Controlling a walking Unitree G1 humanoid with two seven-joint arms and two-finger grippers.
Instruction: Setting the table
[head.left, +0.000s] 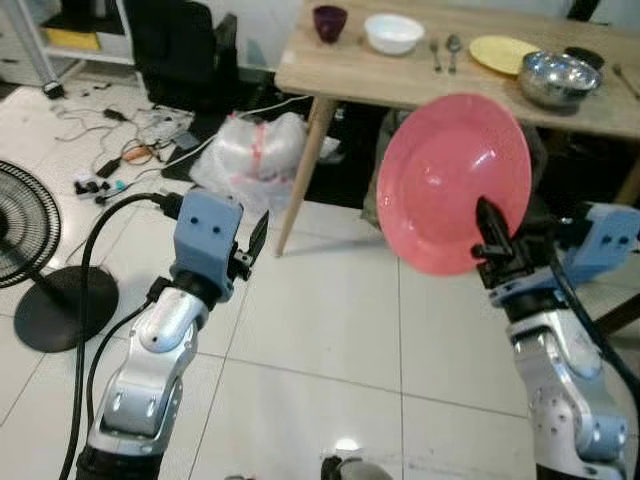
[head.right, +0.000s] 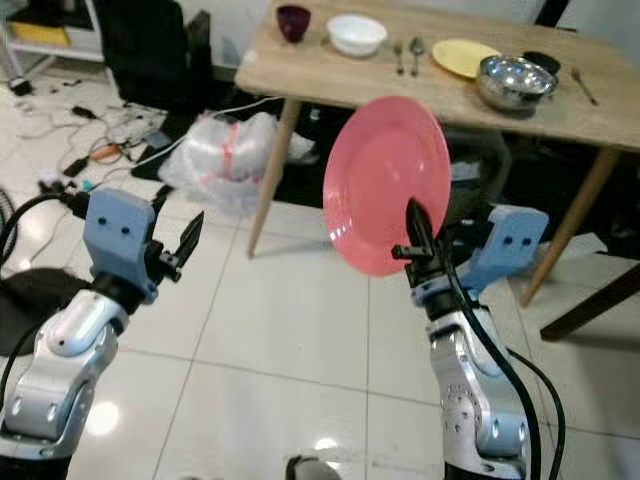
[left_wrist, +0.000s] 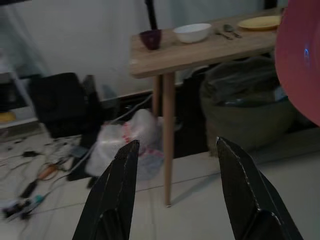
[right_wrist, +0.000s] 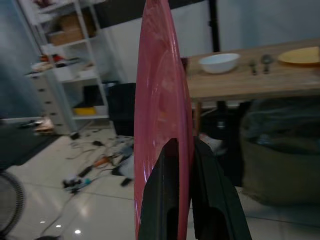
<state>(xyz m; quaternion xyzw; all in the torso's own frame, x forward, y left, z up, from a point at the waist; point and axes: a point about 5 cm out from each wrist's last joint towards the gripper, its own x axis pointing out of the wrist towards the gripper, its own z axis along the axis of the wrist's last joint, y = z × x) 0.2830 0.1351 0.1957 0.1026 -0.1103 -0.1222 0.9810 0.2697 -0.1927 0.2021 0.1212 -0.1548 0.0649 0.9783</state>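
My right gripper (head.left: 490, 232) is shut on the lower rim of a pink plate (head.left: 452, 180), held upright on edge above the tiled floor, short of the wooden table (head.left: 400, 78). The plate (right_wrist: 162, 120) stands edge-on between the two black fingers (right_wrist: 160, 200). On the table sit a dark purple cup (head.left: 329, 22), a white bowl (head.left: 393, 33), a fork and spoon (head.left: 444, 50), a yellow plate (head.left: 503, 53) and a steel bowl (head.left: 557, 78). My left gripper (head.left: 252, 245) is raised at the left, open and empty, its fingers (left_wrist: 117, 195) spread apart.
A clear plastic bag (head.left: 252, 150) lies by the table's near left leg (head.left: 300, 170). Loose cables (head.left: 110, 130) litter the floor at the left, beside a fan base (head.left: 60, 305). A dark sack (left_wrist: 245, 100) sits under the table. A black chair (head.left: 180, 45) stands at the back left.
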